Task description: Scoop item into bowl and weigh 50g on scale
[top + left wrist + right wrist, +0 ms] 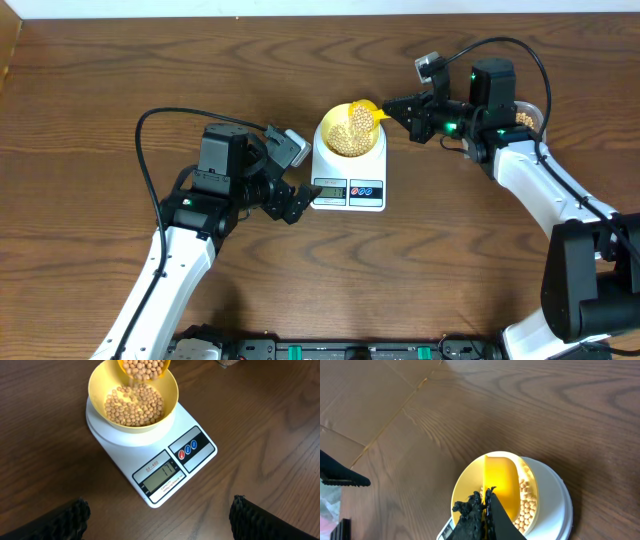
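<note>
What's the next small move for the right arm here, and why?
Probably tilt the scoop back slightly, so the beans only trickle. The right gripper holds it tipped over the bowl on the scale, and beans are spilling in; the bowl's bottom is covered.

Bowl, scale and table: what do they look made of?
Bowl: likely plastic, smooth yellow with a soft sheen. Scale: glossy white plastic, by its moulded rounded edges. Table: wood or wood-look laminate, showing brown grain.

Beans (132, 410) in bowl (98, 386) on scale (125, 456)
</note>
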`<state>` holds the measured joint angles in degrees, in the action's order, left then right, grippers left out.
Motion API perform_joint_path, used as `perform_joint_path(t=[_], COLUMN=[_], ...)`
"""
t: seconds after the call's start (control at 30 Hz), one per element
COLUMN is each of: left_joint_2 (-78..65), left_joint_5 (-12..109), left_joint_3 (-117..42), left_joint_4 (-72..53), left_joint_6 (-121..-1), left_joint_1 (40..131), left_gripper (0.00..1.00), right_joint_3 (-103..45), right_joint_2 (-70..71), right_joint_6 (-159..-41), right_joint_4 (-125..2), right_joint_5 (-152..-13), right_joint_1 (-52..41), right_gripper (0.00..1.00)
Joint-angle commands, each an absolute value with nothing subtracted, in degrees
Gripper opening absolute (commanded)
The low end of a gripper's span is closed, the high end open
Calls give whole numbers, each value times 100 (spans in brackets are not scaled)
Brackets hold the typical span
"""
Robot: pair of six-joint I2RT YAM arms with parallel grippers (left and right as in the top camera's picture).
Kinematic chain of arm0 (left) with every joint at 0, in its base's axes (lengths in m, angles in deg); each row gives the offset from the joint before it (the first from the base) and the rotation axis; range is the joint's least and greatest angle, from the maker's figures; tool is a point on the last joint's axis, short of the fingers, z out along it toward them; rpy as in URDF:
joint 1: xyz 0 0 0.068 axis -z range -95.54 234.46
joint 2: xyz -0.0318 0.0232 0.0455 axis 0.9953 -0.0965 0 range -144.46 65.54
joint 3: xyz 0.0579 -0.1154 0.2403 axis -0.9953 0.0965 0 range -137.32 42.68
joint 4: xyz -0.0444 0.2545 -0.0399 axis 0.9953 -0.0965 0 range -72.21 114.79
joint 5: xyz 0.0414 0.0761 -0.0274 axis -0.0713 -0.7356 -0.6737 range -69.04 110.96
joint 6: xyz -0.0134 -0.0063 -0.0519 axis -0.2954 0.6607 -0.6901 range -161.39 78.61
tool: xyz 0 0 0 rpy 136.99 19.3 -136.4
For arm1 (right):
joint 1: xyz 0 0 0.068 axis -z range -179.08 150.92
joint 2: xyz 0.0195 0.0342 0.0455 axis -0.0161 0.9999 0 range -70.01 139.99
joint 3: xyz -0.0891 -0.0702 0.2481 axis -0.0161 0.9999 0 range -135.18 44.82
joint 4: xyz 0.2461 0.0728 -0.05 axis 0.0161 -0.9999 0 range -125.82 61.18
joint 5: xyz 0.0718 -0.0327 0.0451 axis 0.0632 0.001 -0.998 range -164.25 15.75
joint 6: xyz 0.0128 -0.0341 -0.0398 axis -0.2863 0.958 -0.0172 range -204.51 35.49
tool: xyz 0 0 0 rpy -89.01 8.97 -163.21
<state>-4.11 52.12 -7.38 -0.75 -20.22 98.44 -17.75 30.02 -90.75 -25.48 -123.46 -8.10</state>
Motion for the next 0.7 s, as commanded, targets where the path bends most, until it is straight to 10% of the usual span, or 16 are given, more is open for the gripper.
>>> perform_joint_path(t=[0.0, 0.67], left_joint_2=[-358, -358], left_joint_5=[5179, 5179], left_joint_3=[-727, -727], left_joint_4=[-86, -86], left_joint_6=[-2009, -2007], left_joint_1=[9829, 9829], left_gripper=[91, 91], right_joint_3=[-1806, -1806], right_joint_2=[3041, 3041], right_joint_6=[-8841, -8356], right_joint_4=[-2535, -2533], right_joint_5=[-12366, -12169], right_joint_1=[-862, -1081], right_gripper=[1, 1])
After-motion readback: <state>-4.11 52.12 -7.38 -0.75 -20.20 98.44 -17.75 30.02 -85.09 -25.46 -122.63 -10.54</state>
